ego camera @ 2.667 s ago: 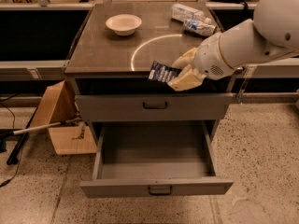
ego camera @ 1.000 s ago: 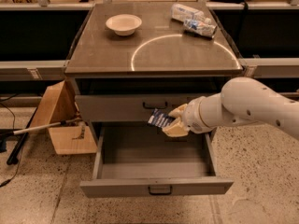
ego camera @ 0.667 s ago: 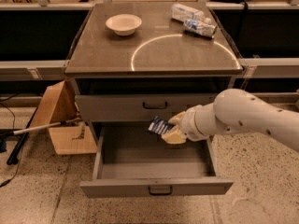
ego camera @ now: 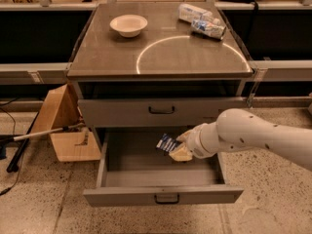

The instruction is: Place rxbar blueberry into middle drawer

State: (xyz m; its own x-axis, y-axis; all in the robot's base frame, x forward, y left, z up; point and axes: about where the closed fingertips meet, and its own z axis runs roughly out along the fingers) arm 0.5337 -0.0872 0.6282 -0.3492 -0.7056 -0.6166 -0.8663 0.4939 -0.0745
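Gripper: the gripper (ego camera: 179, 151) hangs low inside the open drawer, its fingers clamped on one end of the bar.
Bar: the rxbar blueberry (ego camera: 167, 143) juts out toward ten o'clock, tilted and held above the tray floor, not yet resting on it.
Handling: it looks light and flat, probably a little bendy, with a slick wrapper that could slip from a weak pinch.
Hold: across the flat faces near an end, as it is here, seems the sound choice.
Drawer: the middle drawer (ego camera: 129, 162) is pulled out, loop handle at six o'clock.
Beyond: the closed drawer (ego camera: 122, 112) sits at twelve o'clock, the bowl (ego camera: 128, 25) at eleven and the bottles (ego camera: 202, 20) at one.
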